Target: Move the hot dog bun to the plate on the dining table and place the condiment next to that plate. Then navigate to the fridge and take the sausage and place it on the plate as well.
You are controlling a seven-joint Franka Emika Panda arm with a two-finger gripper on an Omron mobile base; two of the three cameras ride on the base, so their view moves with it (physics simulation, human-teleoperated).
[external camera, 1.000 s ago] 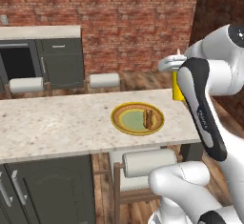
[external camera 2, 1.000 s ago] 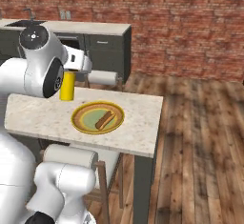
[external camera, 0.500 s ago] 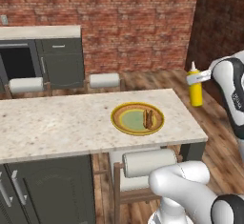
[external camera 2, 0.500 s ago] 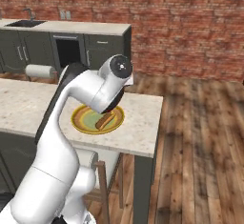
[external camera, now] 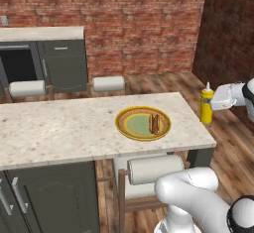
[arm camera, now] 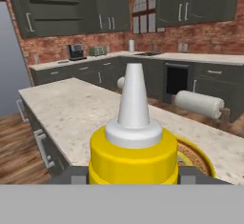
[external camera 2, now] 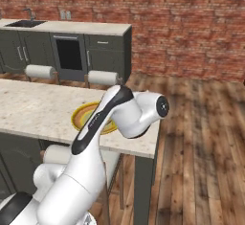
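Note:
The condiment, a yellow squeeze bottle with a white nozzle, hangs upright in the air just off the right end of the dining table. My gripper reaches in from the right and is shut on it. In the hand view the condiment stands between my fingertips. The yellow-rimmed plate lies near the table's right end with the hot dog bun on its right half. My arm hides most of the plate in the right base view. The sausage is out of view. I cannot tell whether the tall grey panel is the fridge.
Stools with white roll cushions stand at the table's far side and near side. Dark cabinets with a pale counter line the brick back wall. Wooden floor lies open to the right of the table.
The arm has swung out to the right, carrying the condiment from over the table's far right corner to beyond its right end and a little lower. Plate and bun have not moved.

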